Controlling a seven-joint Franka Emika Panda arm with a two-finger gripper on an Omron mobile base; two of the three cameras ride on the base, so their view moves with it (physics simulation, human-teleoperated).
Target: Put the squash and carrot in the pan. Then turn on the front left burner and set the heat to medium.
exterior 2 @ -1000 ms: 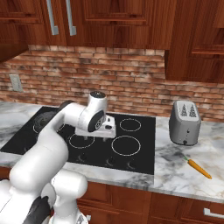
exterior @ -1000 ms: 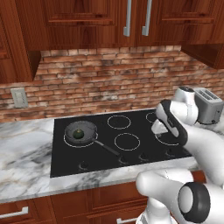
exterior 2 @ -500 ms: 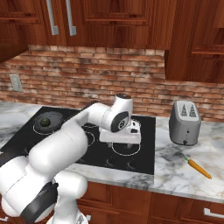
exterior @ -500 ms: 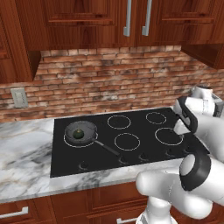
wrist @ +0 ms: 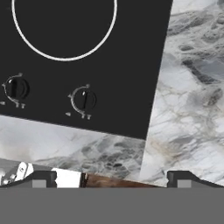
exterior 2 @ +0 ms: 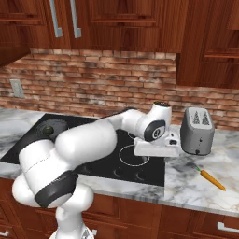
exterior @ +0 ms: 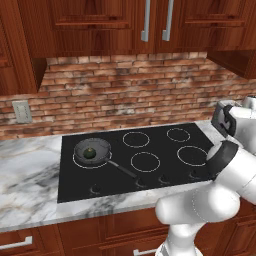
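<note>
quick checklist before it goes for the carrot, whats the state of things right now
1. Squash in the pan: ok.
2. Carrot in the pan: not ok, it lies on the marble counter in front of the toaster.
3. Gripper open and empty: ok, jaws spread wide.
4. Gripper over the carrot: not ok, it hangs above the cooktop's right front corner.
5. Toaster clear of the path to the carrot: cannot tell.
6. Front left burner on: cannot tell.
</note>
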